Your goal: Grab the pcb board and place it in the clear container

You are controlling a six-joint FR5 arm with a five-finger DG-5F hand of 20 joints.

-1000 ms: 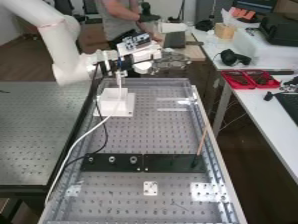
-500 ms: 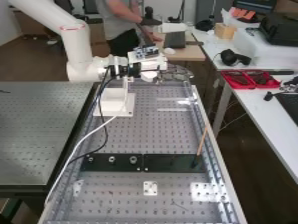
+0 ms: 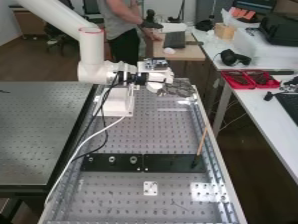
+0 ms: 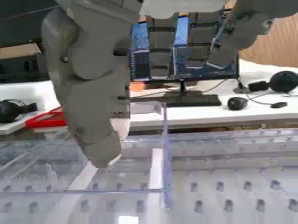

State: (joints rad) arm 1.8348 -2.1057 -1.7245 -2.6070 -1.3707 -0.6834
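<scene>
High view, from left to right: first a grey perforated table (image 3: 43, 132), then the white arm (image 3: 92, 52), bent downward at its elbow and ending in the dark grey hand (image 3: 178, 90). Just below the arm, a white block (image 3: 117, 104) on the perforated bench (image 3: 133, 137), with a black cable (image 3: 104, 135) and a white cable (image 3: 85, 142) looping beside it. Nearer, two dark plates (image 3: 110, 162) lying end to end, with round metal fittings on the left one. Farther right, a thin wooden stick (image 3: 202, 140) leaning up at a slant from the right plate. On the white side table (image 3: 256, 107), red trays (image 3: 251, 79) and, behind them, black headphones (image 3: 230, 58).

Wrist view, again left to right: the hand (image 4: 90, 90) open, fingers straight and spread apart, one long one (image 4: 93, 115) pointing down over the clear container (image 4: 165, 160). Bears a little dark print along one side – too small to tell. Gripping nothing that can be made out; touching the container's wall or not – cannot tell. Clear container standing below the hand, upright walls on the perforated surface, white strips running beneath it. Beyond, a monitor (image 4: 139, 65) with a dark keyboard (image 4: 179, 100) before it, then a black mouse (image 4: 237, 103) just to the right.
</scene>
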